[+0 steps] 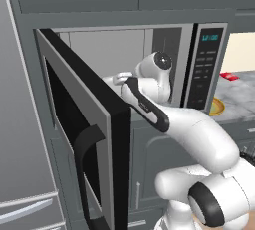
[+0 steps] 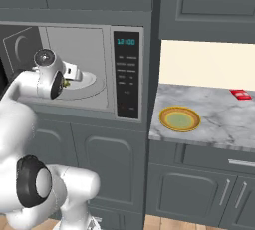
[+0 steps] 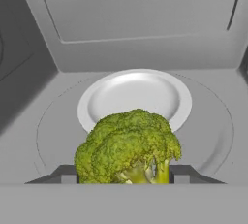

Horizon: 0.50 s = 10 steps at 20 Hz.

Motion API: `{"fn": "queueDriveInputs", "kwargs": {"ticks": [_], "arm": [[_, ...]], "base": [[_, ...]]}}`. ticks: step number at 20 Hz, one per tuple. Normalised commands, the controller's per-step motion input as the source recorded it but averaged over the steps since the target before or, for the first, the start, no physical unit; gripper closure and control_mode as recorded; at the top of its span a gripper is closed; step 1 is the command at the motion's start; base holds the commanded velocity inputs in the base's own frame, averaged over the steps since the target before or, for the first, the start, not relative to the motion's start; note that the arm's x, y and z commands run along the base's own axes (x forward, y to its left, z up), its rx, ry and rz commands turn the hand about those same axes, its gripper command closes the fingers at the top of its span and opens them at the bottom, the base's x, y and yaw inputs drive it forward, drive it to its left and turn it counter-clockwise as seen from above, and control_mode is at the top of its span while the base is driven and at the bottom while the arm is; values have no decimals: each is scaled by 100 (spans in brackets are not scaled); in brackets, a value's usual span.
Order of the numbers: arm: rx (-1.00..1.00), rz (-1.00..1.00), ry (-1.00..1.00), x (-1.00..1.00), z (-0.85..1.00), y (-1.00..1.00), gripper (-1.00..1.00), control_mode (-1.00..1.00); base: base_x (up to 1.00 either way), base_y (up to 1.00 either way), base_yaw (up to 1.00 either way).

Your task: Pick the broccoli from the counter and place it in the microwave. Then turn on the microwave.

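The microwave (image 2: 127, 74) stands with its door (image 1: 74, 119) swung wide to the left, and my arm reaches into the cavity. In the hand view my gripper (image 3: 125, 173) is shut on the broccoli (image 3: 128, 145), a bumpy green clump held between the dark fingertips (image 3: 68, 173). It hangs just above the near rim of a white plate (image 3: 140, 89) on the microwave's round turntable. In the right base view my hand (image 2: 69, 70) sits inside the cavity, left of the plate (image 2: 93, 79). The grey marbled counter (image 2: 219, 109) lies to the right of the microwave.
The black button panel with teal display (image 1: 204, 64) is right of the cavity. A round yellow-orange dish (image 2: 180, 118) and a small red item (image 2: 241, 94) sit on the counter. The grey fridge (image 1: 20, 124) stands left of the open door, whose black handle (image 1: 84, 149) juts toward the fridge.
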Motion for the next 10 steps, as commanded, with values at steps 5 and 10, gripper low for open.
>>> {"fn": "queueDriveInputs", "kwargs": {"ticks": [5, 10], "arm": [[3, -5, 0, 52, -17, 7, 100, -100], [2, -4, 0, 48, -16, 3, 100, -100]], "base": [[0, 0, 0], [0, 0, 0]]}}
